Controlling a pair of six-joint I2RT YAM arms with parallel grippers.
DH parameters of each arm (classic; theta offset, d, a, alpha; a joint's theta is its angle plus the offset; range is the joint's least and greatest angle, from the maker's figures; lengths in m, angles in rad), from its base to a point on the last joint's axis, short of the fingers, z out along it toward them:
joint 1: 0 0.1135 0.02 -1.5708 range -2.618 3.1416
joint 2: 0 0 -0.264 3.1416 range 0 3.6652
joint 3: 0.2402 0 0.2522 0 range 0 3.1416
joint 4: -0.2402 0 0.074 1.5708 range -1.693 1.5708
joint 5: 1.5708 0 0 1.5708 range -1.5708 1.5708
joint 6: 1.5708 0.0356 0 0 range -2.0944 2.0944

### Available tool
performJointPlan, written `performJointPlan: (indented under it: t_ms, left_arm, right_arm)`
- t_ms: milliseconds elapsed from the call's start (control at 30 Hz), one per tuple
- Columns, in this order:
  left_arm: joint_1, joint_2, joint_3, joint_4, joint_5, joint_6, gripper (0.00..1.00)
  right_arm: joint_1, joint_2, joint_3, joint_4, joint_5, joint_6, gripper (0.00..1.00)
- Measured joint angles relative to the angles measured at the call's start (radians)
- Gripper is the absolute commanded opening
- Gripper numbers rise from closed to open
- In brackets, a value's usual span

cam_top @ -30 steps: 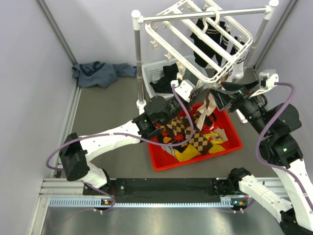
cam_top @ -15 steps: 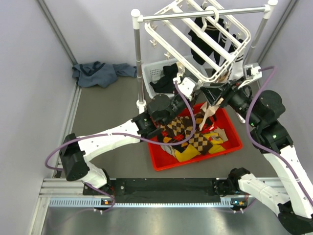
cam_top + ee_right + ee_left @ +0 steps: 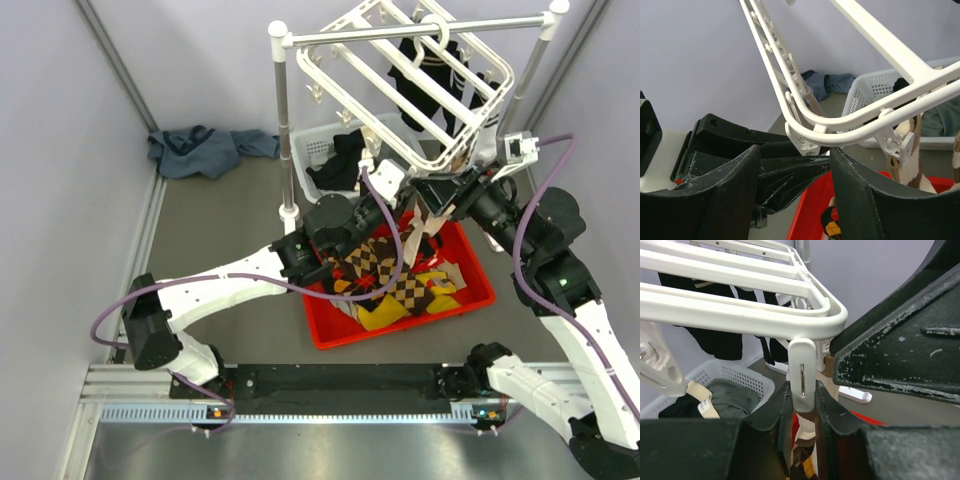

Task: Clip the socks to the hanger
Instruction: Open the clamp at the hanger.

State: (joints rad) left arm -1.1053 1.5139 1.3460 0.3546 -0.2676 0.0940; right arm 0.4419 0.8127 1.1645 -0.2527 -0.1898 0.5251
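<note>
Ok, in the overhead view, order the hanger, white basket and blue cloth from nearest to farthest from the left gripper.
1. Hanger, its corner clip pinched by the left gripper.
2. White basket, behind and left.
3. Blue cloth, far left by the wall.

Robotics lab test cell: bare partition walls [image 3: 50, 200], aluminium mounting rail [image 3: 110, 378], tabletop robot arms [image 3: 230, 285].
</note>
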Motion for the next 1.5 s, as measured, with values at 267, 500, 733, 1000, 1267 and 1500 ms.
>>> performJointPlan:
  t_ms: [267,500,733,1000,1267,1500]
  left_arm:
    - [-0.021,-0.015,0.001,-0.045,0.001,0.002,0.00]
    - [-0.035,-0.039,0.001,-0.053,-0.001,0.010,0.00]
    - [-0.040,-0.039,0.002,-0.089,-0.021,0.022,0.00]
    - [-0.067,-0.016,0.056,-0.146,-0.093,0.066,0.00]
    - [-0.084,-0.003,0.081,-0.163,-0.140,0.097,0.00]
    - [-0.085,0.022,0.114,-0.185,-0.163,0.092,0.00]
  right_arm:
    - [0.000,-0.041,-0.098,0.086,0.003,0.062,0.57]
    - [0.000,-0.048,-0.151,0.143,0.021,0.098,0.56]
    - [0.000,-0.052,-0.162,0.164,0.036,0.092,0.55]
    - [0.000,-0.029,-0.129,0.161,0.048,0.069,0.54]
    - [0.000,-0.018,-0.115,0.158,0.048,0.058,0.52]
    - [0.000,0.006,-0.097,0.146,0.050,0.052,0.48]
